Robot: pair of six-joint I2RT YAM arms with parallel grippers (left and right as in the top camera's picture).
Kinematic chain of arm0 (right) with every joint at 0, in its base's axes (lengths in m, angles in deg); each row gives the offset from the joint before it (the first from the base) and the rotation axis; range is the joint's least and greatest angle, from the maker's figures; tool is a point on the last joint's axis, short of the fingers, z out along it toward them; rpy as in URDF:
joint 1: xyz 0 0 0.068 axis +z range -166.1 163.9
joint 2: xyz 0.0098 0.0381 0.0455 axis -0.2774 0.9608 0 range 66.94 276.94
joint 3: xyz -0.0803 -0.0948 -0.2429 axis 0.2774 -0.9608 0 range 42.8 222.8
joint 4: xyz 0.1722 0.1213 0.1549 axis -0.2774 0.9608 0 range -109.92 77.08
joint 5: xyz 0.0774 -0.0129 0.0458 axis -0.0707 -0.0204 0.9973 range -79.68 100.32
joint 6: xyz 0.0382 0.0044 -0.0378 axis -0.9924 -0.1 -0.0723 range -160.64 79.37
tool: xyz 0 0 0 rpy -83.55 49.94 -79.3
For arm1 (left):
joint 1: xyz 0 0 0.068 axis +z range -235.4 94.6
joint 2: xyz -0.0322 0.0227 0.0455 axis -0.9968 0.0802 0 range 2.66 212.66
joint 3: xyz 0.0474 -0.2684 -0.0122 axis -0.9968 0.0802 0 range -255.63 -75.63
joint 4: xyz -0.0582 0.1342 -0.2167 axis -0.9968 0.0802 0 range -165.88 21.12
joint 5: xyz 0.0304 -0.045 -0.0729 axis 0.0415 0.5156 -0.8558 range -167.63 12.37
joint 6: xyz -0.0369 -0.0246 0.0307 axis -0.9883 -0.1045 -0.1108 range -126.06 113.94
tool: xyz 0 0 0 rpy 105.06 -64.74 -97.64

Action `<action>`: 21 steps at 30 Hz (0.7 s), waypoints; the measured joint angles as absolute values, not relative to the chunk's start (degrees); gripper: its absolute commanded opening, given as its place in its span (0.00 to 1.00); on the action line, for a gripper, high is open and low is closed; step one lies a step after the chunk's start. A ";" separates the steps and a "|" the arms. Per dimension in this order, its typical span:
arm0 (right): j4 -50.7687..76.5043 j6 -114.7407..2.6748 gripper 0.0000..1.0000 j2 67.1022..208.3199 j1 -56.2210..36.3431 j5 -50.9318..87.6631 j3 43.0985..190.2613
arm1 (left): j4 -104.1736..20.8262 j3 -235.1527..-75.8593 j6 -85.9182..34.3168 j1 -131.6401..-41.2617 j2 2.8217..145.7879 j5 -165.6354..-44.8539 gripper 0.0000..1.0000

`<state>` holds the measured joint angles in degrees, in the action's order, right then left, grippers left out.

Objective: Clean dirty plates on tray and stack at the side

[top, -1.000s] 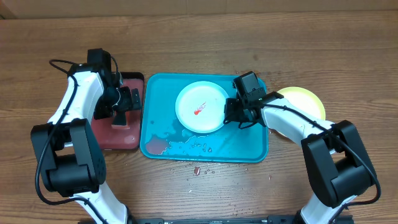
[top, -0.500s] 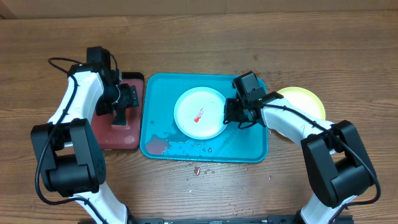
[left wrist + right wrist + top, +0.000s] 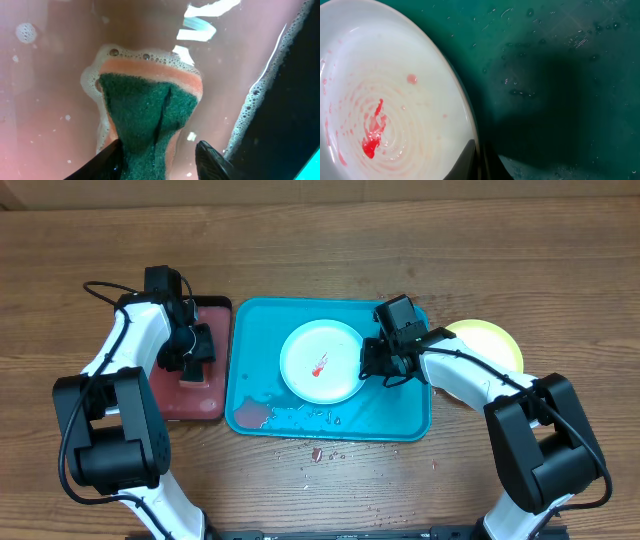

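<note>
Wooden table (image 3: 320, 240); on tray (image 3: 400, 415), right jaws pinch white plate (image 3: 322, 360) by rim; left jaws closing around sponge (image 3: 145, 110).

The left arm (image 3: 122, 350) extends left of the tray (image 3: 400, 418); the left end effector (image 3: 192, 352) points down, fingers (image 3: 107, 160) closing around a sponge (image 3: 150, 115). The right arm (image 3: 470, 375) reaches over the tray's right edge; the right end effector (image 3: 372, 362) pinches the white plate (image 3: 305, 345) rim.
</note>
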<state>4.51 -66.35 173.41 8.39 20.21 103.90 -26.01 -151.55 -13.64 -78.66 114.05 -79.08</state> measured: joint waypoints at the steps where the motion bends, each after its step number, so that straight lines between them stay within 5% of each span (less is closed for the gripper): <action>1: 4.55 -66.35 0.04 173.41 8.37 20.23 103.90 | -26.12 -151.48 -13.64 -78.66 114.05 -79.06 0.49; 9: 4.75 -66.31 0.04 173.41 8.37 20.23 103.90 | -27.02 -149.10 -14.49 -78.66 114.07 -77.14 0.52; 12: 4.75 -66.33 0.04 173.41 8.39 20.23 103.90 | -27.04 -149.04 -15.01 -78.66 114.07 -76.09 0.44; 16: 4.73 -66.31 0.04 173.41 8.39 20.26 103.90 | -27.30 -149.01 -15.36 -78.66 114.07 -75.34 0.04; 21: 4.79 -66.28 0.04 173.41 8.39 20.23 103.90 | -27.74 -148.84 -15.34 -78.66 114.12 -75.34 0.04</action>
<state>4.79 -66.28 173.41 8.39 20.23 103.90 -27.74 -148.84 -15.34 -78.66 114.12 -75.34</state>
